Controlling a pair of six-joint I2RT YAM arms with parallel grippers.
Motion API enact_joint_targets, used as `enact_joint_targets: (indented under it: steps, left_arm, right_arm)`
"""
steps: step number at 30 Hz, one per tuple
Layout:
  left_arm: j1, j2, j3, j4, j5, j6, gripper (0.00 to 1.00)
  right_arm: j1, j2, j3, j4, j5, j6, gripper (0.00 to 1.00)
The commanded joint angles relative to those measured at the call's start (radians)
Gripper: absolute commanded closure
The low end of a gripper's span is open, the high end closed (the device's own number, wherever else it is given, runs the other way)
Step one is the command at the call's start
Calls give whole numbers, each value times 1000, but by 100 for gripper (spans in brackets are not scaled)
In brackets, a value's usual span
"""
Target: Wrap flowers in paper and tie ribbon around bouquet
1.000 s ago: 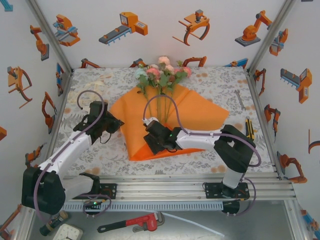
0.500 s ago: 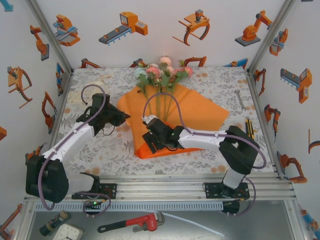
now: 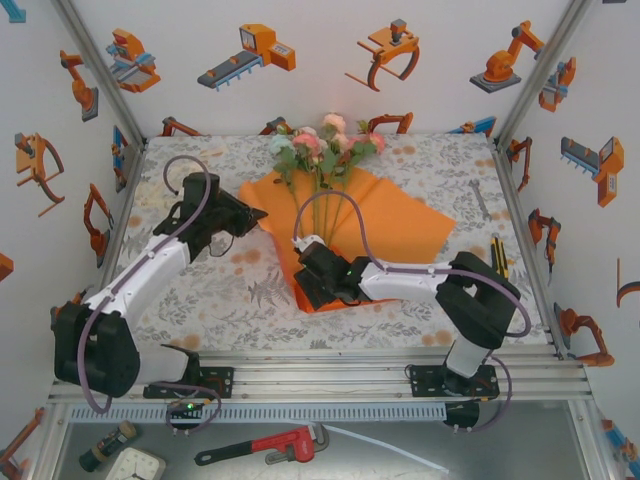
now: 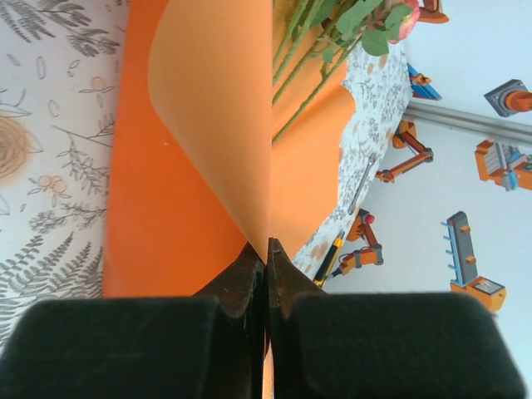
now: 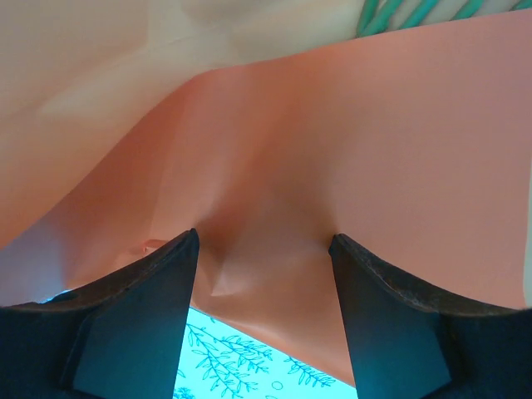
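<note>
Left wrist view is showing your left tool [image 4: 268, 248] clamping the paper [image 4: 208, 133] by its edge, the paper curling ahead of its tips, flowers [image 4: 332, 33] lying beyond. Your right tool [image 5: 264, 241] is gaping above the paper. You are seemingly wrapping; the next move calls for drawing that edge across the flowers.

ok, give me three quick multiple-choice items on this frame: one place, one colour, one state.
1. The flowers have their blooms:
A) at the far edge of the paper
B) at its near edge
C) at its left corner

2. The paper is:
A) white
B) orange
C) blue

3. The left fingers are:
A) spread wide open
B) shut on a stem
C) shut on the paper's edge

Key:
1 A: in the top view the blooms sit at the far edge, with the stems running back over the sheet.
2 B: it is a plain orange sheet.
3 C: the left wrist view shows them pinched on the lifted edge.
</note>
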Motion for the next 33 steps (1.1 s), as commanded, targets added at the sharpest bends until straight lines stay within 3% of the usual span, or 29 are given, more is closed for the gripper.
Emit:
enact_joint_targets:
  steps: [1, 9, 13, 18, 21, 26, 33]
  left_arm:
    - [-11, 25, 43, 34, 19, -24, 92]
    - [-19, 68, 52, 58, 15, -25, 92]
    - [-24, 92, 72, 64, 17, -25, 92]
    - [-35, 130, 106, 78, 15, -29, 92]
    - [-46, 149, 116, 93, 11, -30, 93]
    - [-66, 166, 119, 107, 1, -35, 93]
    - [-78, 198, 133, 113, -12, -33, 91]
  right_arm:
    - [-2, -16, -3, 25, -12, 0, 39]
    - [-35, -228, -82, 35, -44, 39, 36]
    - [-59, -379, -172, 86, -142, 63, 36]
    - [-56, -501, -264, 251, -227, 239, 29]
    - [-42, -472, -275, 375, -269, 315, 26]
    - [-36, -339, -219, 383, -178, 282, 26]
    - [-44, -195, -140, 390, -112, 266, 52]
